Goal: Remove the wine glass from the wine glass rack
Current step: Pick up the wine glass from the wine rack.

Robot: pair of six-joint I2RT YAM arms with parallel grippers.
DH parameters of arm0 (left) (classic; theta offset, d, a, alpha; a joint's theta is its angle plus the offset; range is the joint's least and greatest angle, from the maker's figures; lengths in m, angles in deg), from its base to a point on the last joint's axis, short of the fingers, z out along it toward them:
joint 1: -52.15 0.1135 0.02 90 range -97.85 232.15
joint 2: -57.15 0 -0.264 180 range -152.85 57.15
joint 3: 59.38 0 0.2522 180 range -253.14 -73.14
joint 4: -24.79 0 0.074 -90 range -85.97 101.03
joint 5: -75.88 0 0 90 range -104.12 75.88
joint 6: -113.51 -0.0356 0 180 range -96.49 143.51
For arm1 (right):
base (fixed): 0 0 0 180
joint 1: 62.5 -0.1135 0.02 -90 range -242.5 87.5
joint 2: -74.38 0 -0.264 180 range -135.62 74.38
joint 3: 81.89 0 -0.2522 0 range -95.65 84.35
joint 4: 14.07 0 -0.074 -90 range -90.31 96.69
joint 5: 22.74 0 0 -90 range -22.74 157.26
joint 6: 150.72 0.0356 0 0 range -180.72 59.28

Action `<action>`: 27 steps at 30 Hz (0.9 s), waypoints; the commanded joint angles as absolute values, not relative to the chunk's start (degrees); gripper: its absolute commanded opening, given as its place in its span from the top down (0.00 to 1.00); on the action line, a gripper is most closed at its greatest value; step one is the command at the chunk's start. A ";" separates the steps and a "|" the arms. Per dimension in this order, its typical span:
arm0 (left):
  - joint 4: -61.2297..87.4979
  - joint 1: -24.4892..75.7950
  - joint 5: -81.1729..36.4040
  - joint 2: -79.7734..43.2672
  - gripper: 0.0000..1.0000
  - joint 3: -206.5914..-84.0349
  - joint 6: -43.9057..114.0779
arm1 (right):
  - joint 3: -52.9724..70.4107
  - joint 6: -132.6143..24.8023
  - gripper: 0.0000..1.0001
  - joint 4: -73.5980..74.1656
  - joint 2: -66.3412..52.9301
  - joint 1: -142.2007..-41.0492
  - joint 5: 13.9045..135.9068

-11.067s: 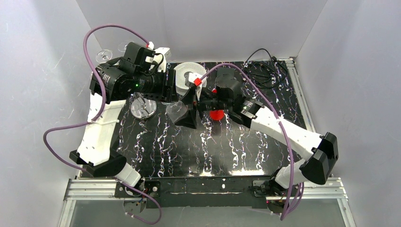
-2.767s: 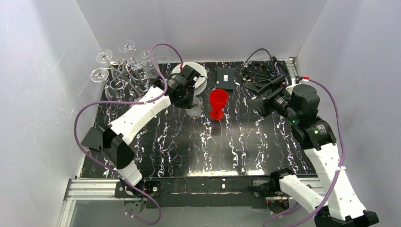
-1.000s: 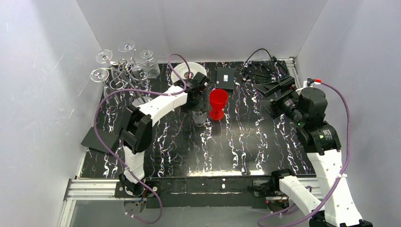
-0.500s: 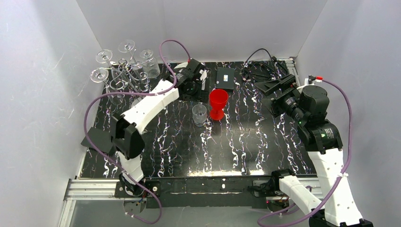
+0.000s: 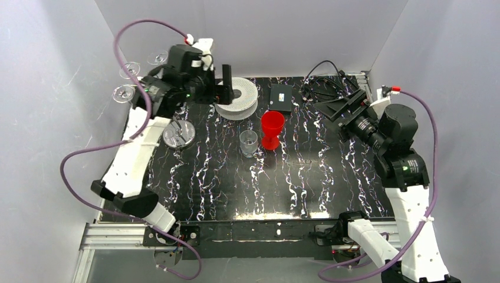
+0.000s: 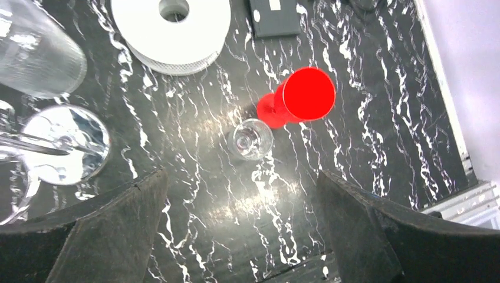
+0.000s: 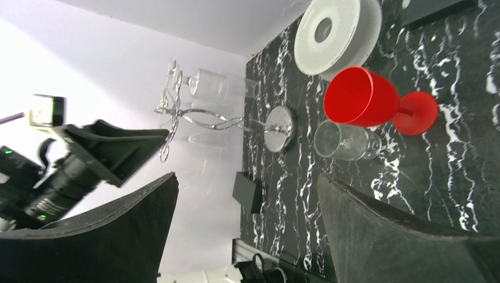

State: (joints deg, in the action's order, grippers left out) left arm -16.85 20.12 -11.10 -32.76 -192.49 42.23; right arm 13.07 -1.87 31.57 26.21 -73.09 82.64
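left gripper (image 6: 242, 177) is spread wide with nothing between the fingers. it sits high at the upper left of the top view, beside the wine glass rack (image 5: 178, 134), and looks down on the table (image 5: 224, 188). the wine glass (image 5: 249, 143) is off the rack. it stands upright on the table near the middle of the top view, just left of the red goblet (image 5: 272, 128), and neither gripper touches it. can't tell if glass and goblet foot actually touch. in my left wrist view the glass is dead centre, with the goblet up and right of it and the white spool (image 6: 171, 26) at the top. the rack's chrome base is at the left edge. other clear glasses (image 5: 125, 93) hang on the rack's wire arms. right gripper (image 7: 247, 177) is spread wide too, and empty. it's raised at the right of the top view, aimed toward the middle and well apart from the glass. a black box (image 5: 281, 97) lies behind the goblet.
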 commanded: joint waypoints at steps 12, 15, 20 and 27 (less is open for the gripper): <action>-38.93 22.00 11.11 -24.98 0.02 -213.32 28.73 | 7.22 -7.92 0.05 39.10 17.98 -70.75 94.12; -40.93 22.00 16.56 -24.94 0.02 -216.22 24.07 | 3.13 -10.65 0.04 40.26 16.43 -70.76 93.25; -41.75 22.41 22.91 -23.70 0.02 -215.56 17.66 | -0.32 -14.80 0.04 40.79 14.22 -70.85 93.77; -41.68 26.42 22.67 -25.10 0.02 -213.21 17.37 | -3.10 -18.52 0.04 41.70 12.65 -70.85 95.68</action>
